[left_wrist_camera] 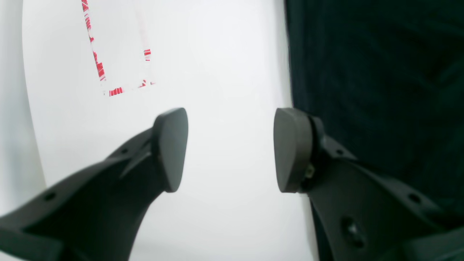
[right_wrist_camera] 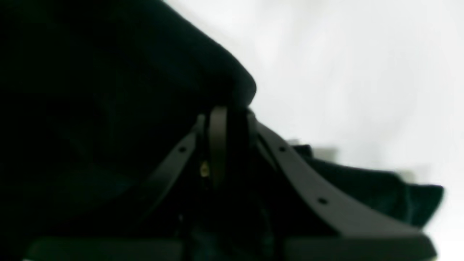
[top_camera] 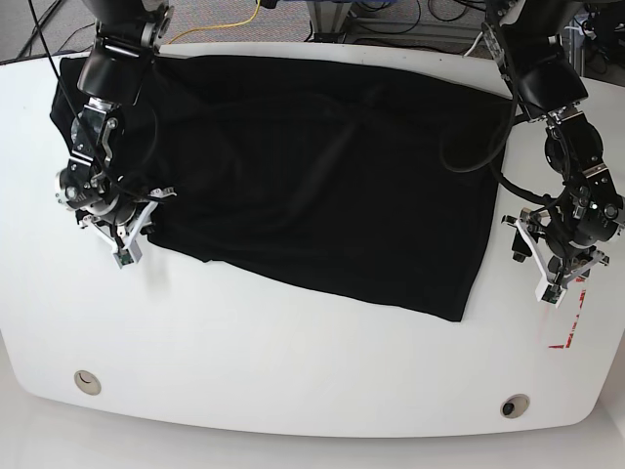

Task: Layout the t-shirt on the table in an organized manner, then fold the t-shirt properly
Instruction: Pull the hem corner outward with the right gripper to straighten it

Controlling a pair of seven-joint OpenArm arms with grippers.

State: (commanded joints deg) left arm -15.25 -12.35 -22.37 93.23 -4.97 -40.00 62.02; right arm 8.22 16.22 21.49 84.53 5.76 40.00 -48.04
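Observation:
The black t-shirt [top_camera: 312, 176] lies spread over the far half of the white table [top_camera: 293, 371], with creases near its middle and a slanted near hem. My right gripper [top_camera: 145, 217] is at the shirt's left edge. In the right wrist view it [right_wrist_camera: 228, 112] is shut on a fold of the black cloth [right_wrist_camera: 108, 90]. My left gripper [top_camera: 532, 262] hovers just off the shirt's right edge. The left wrist view shows it [left_wrist_camera: 231, 148] open over bare table [left_wrist_camera: 224, 54], nothing between its fingers, with the shirt [left_wrist_camera: 380, 72] beside the right finger.
A red rectangle marking [top_camera: 566, 337] sits near the table's right edge, ahead of the left gripper [left_wrist_camera: 99, 69]. Two round grommet holes [top_camera: 86, 381] [top_camera: 515, 405] lie near the front edge. Cables and floor run behind the table.

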